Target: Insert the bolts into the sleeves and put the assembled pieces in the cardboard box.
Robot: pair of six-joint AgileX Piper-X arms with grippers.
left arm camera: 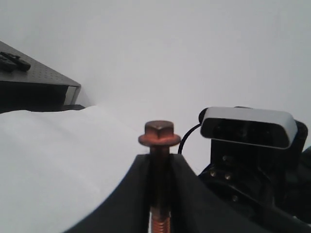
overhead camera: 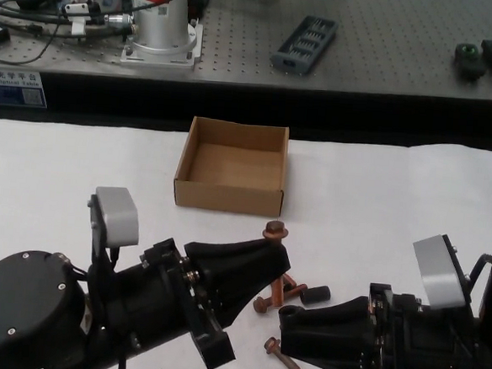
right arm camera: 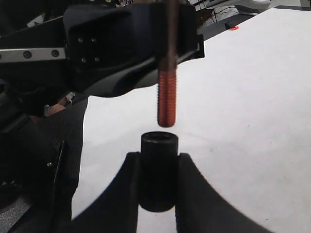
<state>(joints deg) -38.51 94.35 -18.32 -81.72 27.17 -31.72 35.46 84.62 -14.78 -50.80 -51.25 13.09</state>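
**Left gripper (left arm camera: 159,162) is pinching a bolt (left arm camera: 159,134) upright over the sleeve (right arm camera: 159,171) that the right gripper (right arm camera: 159,159) is clamping.**

The white-covered desk (overhead camera: 381,185) is carrying the open cardboard box (overhead camera: 228,197) well beyond both arms. The left jaws are pressing together on the bolt's shank; its long axis is standing vertical, with the flanged head pointing up above the jaws and the threaded end pointing down. The right jaws are squeezing the black sleeve from both sides, its bore facing up. The thread tip is hanging just above that opening, slightly out of line with it and apart from it. The left jaws are hiding the bolt's mid-shank, and the right jaws are covering the sleeve's flanks. Loose bolts (overhead camera: 282,293) are lying on the desk between the grippers, partly hidden by them.
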